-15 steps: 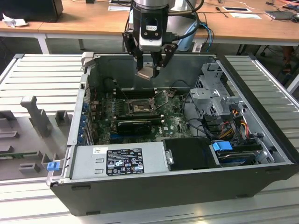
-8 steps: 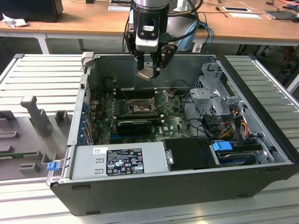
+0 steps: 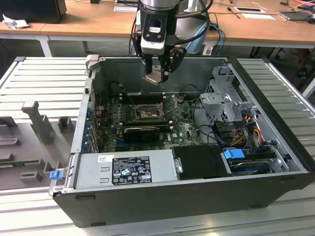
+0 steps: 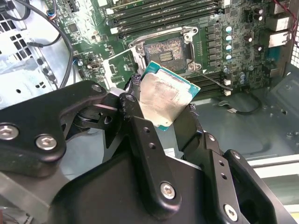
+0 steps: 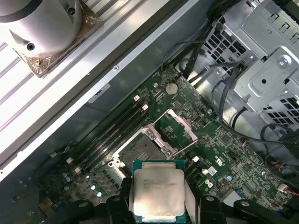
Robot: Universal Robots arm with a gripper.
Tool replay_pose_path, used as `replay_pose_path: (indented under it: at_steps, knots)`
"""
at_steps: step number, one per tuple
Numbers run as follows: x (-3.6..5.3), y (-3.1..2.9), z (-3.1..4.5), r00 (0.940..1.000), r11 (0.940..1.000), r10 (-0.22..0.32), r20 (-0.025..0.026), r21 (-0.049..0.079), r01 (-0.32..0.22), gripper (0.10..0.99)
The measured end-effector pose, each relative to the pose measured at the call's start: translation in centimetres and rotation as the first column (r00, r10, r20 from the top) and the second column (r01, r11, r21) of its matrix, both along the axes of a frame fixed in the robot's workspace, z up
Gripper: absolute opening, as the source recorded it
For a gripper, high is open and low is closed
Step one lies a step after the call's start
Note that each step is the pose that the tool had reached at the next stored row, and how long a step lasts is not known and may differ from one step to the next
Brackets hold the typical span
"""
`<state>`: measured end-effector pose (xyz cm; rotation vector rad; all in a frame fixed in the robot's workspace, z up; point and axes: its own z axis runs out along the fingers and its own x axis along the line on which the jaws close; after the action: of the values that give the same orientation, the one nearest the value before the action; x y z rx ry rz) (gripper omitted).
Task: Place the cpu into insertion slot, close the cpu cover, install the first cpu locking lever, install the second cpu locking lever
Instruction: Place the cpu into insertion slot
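Step in hand, as we judge it: the first one, cpu into insertion slot. Nothing after it is begun.

- The gripper (image 3: 160, 69) hangs over the open computer case (image 3: 147, 196), toward its far wall. The fingers (image 4: 140, 135) are clenched on opposite edges of the cpu (image 4: 163, 100), silvery lid facing the cameras in both wrist views.
- The cpu is in the air, well apart from the board and tilted, not level.
- The insertion slot (image 4: 166, 53) lies below it, bare: we see the dark contact field and no chip in it.
- The cpu cover (image 5: 175, 128) stands swung open beside the slot. A thin locking lever (image 4: 212, 80) juts free alongside, so we take the way in as clear.

What seating calls for, in our reading: the chip brought level, squared to the slot's rim and centred over it, then lowered gently. We cannot make out notches or corner marks well enough to say whether the orientation is right.

Containers: the case lies on its side, lid off. It holds:
- the green motherboard (image 3: 182, 130), with rows of memory slots (image 5: 110, 133) and a black ribbed heatsink (image 3: 140, 132)
- a grey power supply (image 3: 123, 169) along the near wall
- a perforated metal drive cage (image 3: 221, 98) at the exterior view's right
- loose cables (image 3: 246, 123)
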<state>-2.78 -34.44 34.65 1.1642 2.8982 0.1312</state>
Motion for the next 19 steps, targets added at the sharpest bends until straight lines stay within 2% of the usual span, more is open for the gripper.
replay_pose_path:
  at_steps: [12,19]
  knots:
    - [0.00,0.00,-0.03,0.9977,0.9977,-0.068,0.0001,0.000,0.068,0.525]
    - [0.00,0.00,-0.06,0.9943,0.9943,-0.107,0.0002,0.000,0.107,0.525]
